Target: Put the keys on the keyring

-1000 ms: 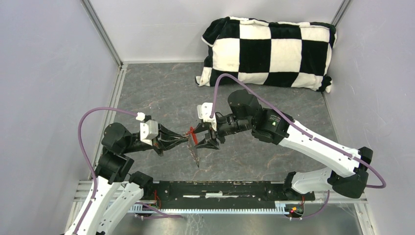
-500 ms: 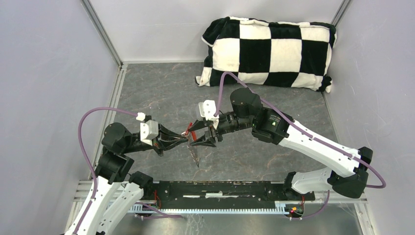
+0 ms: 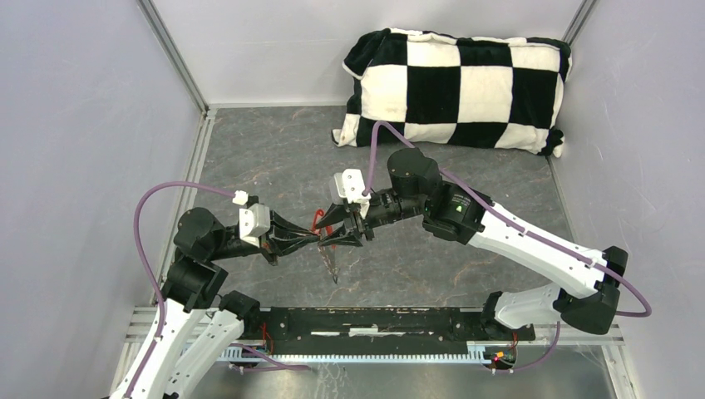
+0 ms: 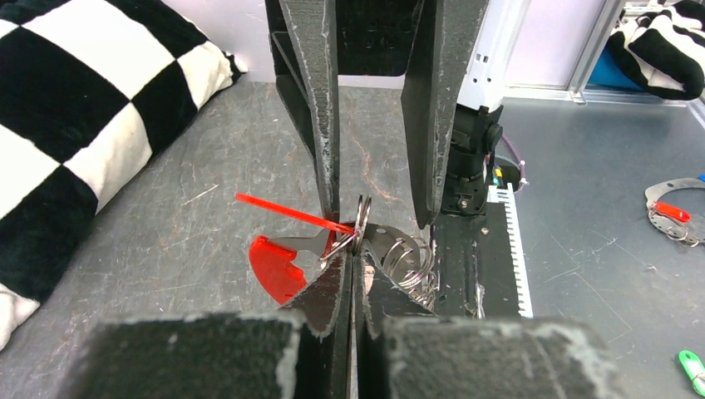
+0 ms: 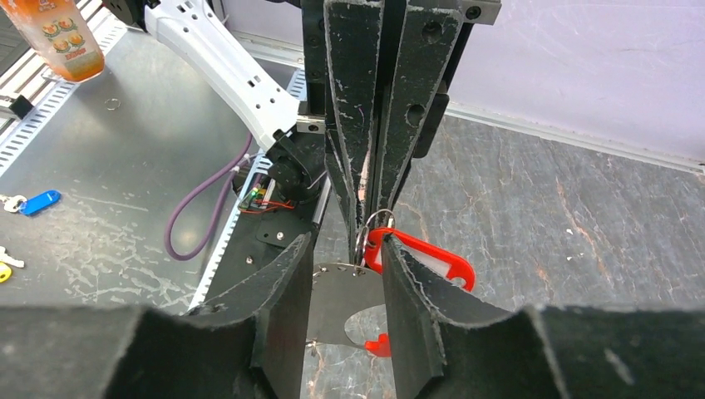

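**Grey table, keyring pinched in mid-air**

Grey marbled tabletop point(image 3: 274, 158) is enclosed by pale walls, and a black-and-white checked pillow point(image 3: 457, 87) is laid at its far edge. Near the middle of the table the two arms are seen tip to tip.

The left gripper point(image 4: 353, 258) is pressed fully together. The keyring point(image 3: 317, 220) is held up off the table by it, with one thin silver ring point(image 5: 376, 219) pinched between the tips. The red oval fob point(image 5: 426, 259) is seen hanging from that ring, angled out to one side.

The right gripper point(image 5: 345, 243) is set against it from the opposite side, with its jaws spread. Its fingers point(image 5: 283, 316) are placed on either side of a flat silver plate point(image 5: 342, 303) that hangs just below the pinched ring. Whether the plate is touched by them cannot be told.

A smaller red piece point(image 4: 278, 268) is seen beside the plate, and whether it is a key head cannot be told. Loose silver rings point(image 4: 411, 262) are bunched just beside the left fingertips.
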